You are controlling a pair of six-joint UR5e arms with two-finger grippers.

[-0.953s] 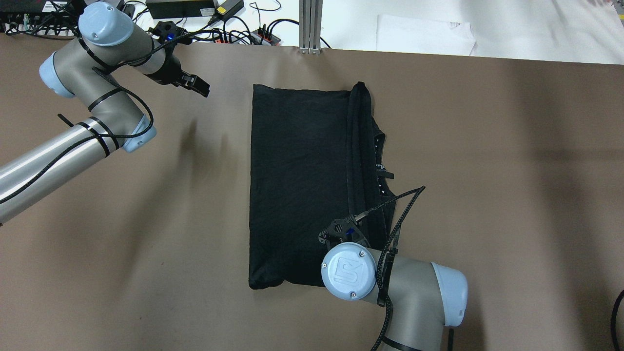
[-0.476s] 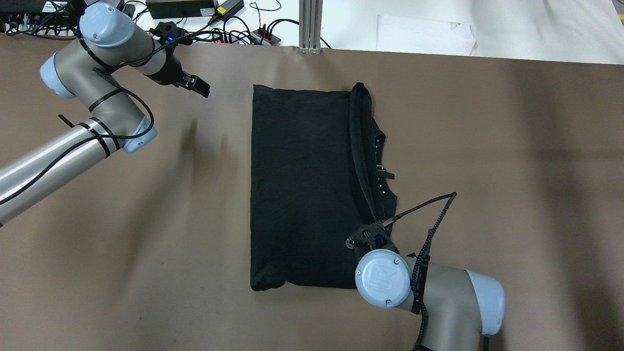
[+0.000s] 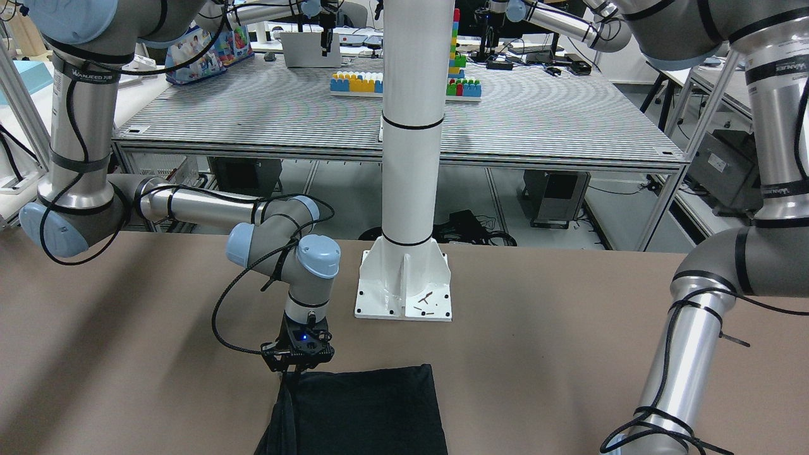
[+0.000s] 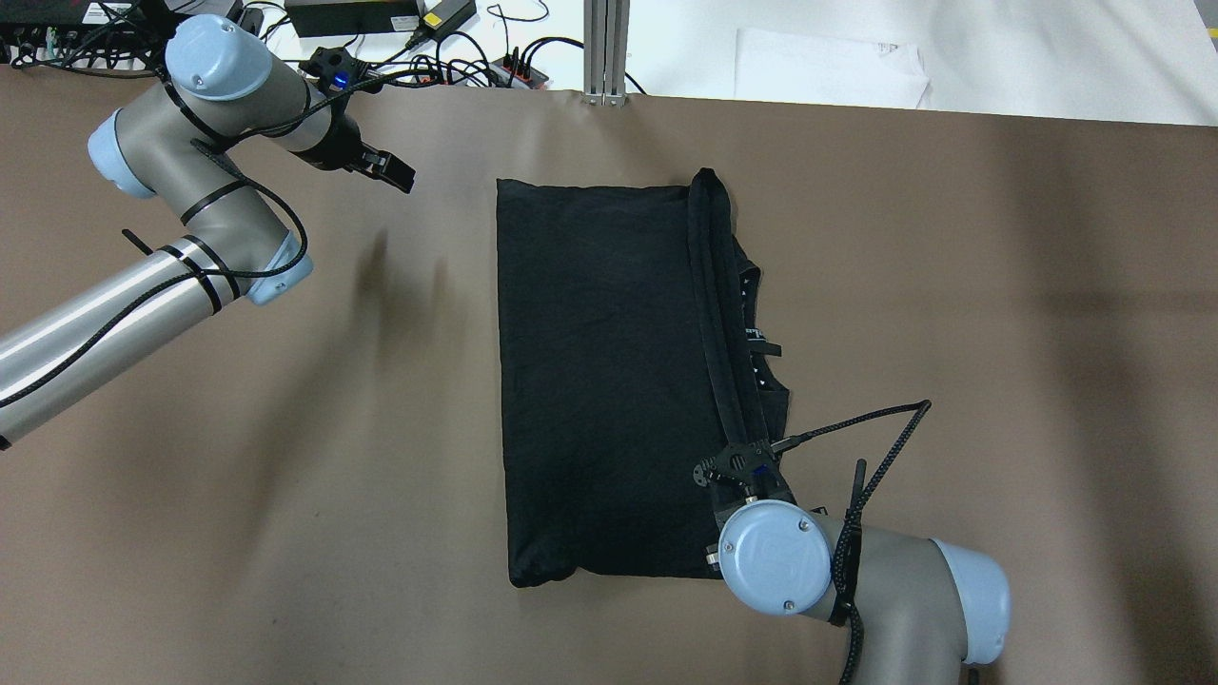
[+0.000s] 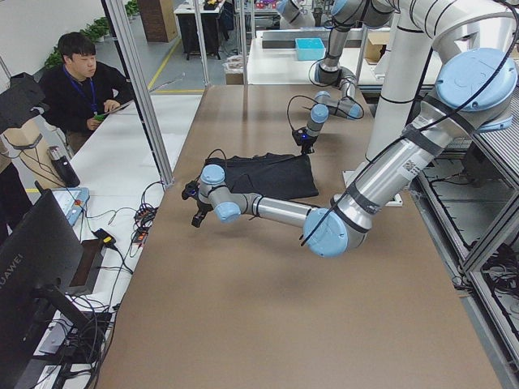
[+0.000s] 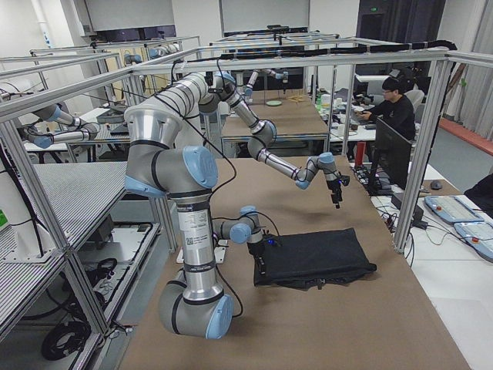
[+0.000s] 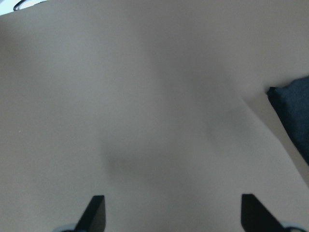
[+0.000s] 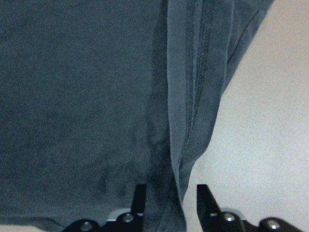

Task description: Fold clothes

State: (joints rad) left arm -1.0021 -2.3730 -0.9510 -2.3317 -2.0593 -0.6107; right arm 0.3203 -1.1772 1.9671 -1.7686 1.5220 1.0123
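The clothes [image 4: 599,371] are one black garment lying flat mid-table as a tall rectangle, with a folded band of hems along its right side and small white print [image 4: 756,333] beside that band. My right gripper [image 8: 169,203] is at the garment's near right corner, opening at the band's edge; fabric runs between its fingers [image 8: 140,195]. The front view shows it [image 3: 292,373] letting go at the cloth's top corner [image 3: 366,411]. My left gripper [image 4: 395,176] hovers open over bare table, left of the garment's far left corner [image 7: 294,116].
The white pillar base [image 3: 404,284] stands behind the garment on the robot's side. Cables and power bricks [image 4: 381,19], an aluminium post [image 4: 605,48] and white paper [image 4: 828,67] line the far edge. A person [image 5: 81,81] sits at a desk beyond the table.
My right gripper has moved right and toward the near edge, pulling the hem band slanted with it. The whole garment slid slightly. My left arm barely shifted.
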